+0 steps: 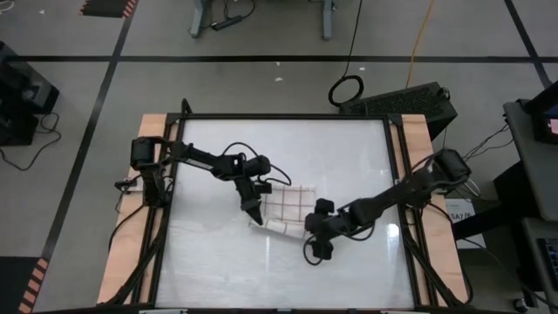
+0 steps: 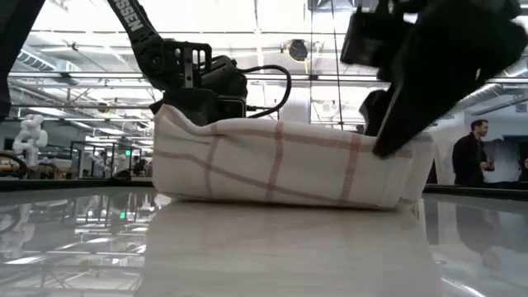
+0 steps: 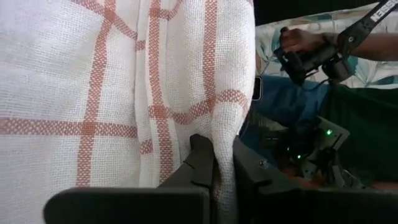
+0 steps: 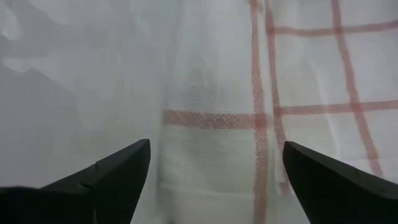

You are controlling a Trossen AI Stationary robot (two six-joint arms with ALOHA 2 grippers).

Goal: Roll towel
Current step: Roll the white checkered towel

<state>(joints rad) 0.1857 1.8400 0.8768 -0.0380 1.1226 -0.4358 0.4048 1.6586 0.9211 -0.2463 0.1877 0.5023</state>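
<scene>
Nearest me, my right gripper [image 4: 214, 180] stands wide open just at the towel [image 1: 283, 214], a partly rolled bundle mid-table. Behind, my left gripper [image 3: 221, 165] pinches a fold of the cloth's near edge.

Towel [image 3: 124, 93] cut off by wrist-view edges.

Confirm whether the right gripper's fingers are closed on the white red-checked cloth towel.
No: the right gripper stands wide open, the towel lying untouched between its fingers.

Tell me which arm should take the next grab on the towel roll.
Probably the right: the right gripper is open, facing the towel. The left gripper is already shut on a fold.
</scene>
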